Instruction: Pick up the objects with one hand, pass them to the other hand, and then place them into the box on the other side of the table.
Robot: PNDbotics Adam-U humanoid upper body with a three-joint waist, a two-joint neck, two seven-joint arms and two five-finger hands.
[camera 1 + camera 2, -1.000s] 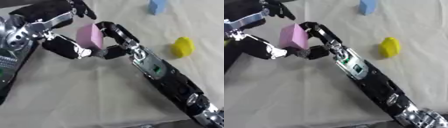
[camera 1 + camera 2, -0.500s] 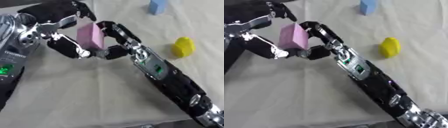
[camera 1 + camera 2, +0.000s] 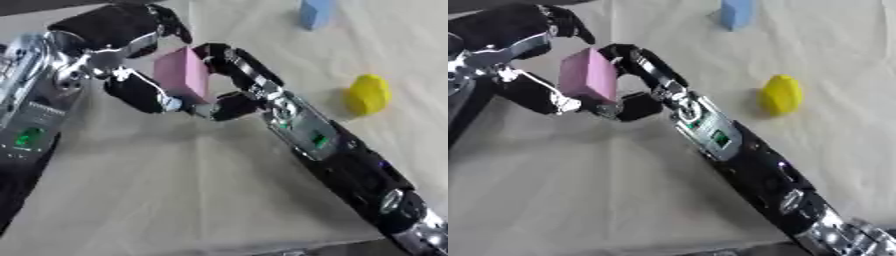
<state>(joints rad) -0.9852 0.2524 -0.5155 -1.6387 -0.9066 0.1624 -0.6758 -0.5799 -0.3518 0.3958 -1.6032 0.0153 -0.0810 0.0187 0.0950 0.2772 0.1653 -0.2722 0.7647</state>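
Observation:
A pink block (image 3: 181,74) hangs above the table between both hands. My right hand (image 3: 234,82) reaches in from the lower right, its fingers and thumb curled round the block's right side. My left hand (image 3: 131,60) comes from the left, with fingers over the block's top and its thumb under the lower left corner. A yellow rounded object (image 3: 368,93) lies on the cloth to the right. A light blue block (image 3: 317,12) stands at the far top edge. No box shows in either view.
A beige cloth (image 3: 175,190) covers the table. My right forearm (image 3: 341,155) crosses the lower right of the table diagonally. My left arm's silver casing (image 3: 35,110) fills the left edge.
My left hand has moved in closer round the pink block, with its arm further into view. The right hand still holds the block in about the same place.

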